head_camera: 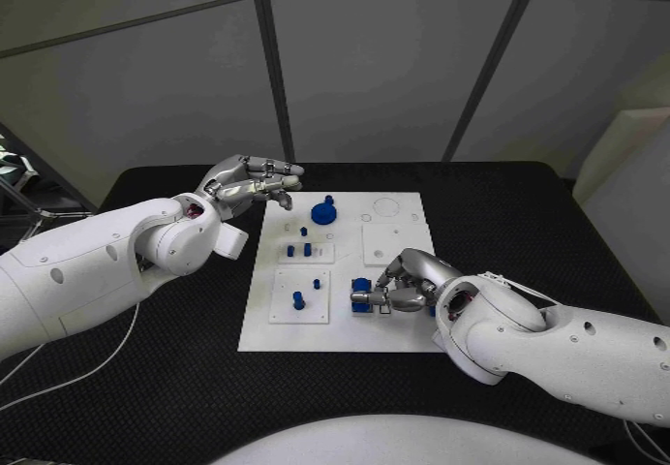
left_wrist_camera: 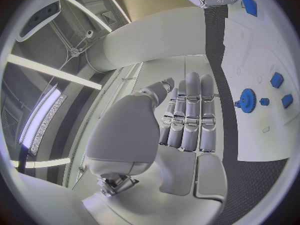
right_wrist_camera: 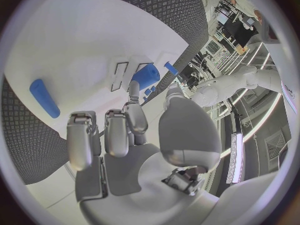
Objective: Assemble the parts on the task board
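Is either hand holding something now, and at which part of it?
The right hand pinches a blue part at the board's near edge; which part of it cannot be told. The left hand holds nothing.

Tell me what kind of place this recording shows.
Probably a robotics lab or test cell. A white task board with small blue parts lies on a black table, grey partition panels stand behind it, and the right wrist view shows racks of equipment in the room.
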